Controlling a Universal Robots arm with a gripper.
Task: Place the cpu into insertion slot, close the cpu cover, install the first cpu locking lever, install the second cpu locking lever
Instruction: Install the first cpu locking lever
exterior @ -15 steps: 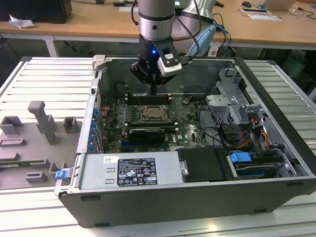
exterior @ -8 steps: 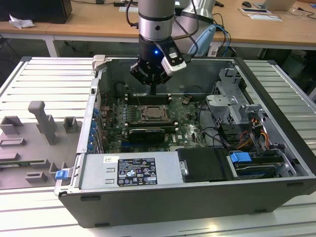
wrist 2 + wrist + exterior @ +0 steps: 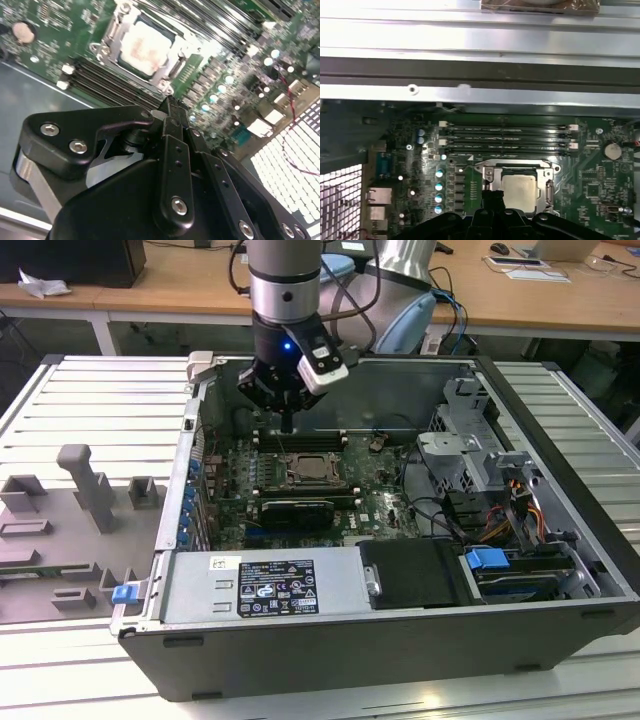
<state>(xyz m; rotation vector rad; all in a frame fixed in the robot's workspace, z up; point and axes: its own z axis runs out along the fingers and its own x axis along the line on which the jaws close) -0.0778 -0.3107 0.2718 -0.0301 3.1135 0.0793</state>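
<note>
The chip (image 3: 146, 47) is already lying in the socket (image 3: 111, 31) with the metal frame (image 3: 172, 70) lying around it, so the lever steps appear to be in hand. The gripper (image 3: 171, 107) is hovering just above the socket's edge, jaws together and empty; hooking a lever calls for careful aim.

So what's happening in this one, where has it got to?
A single robot arm is working inside an open computer case. Its gripper hangs over the motherboard, above the memory slots just beside the insertion slot. The cpu already sits in the socket, its pale metal top showing through the cpu cover frame around it. The gripper's fingers are together and carry nothing.
</note>
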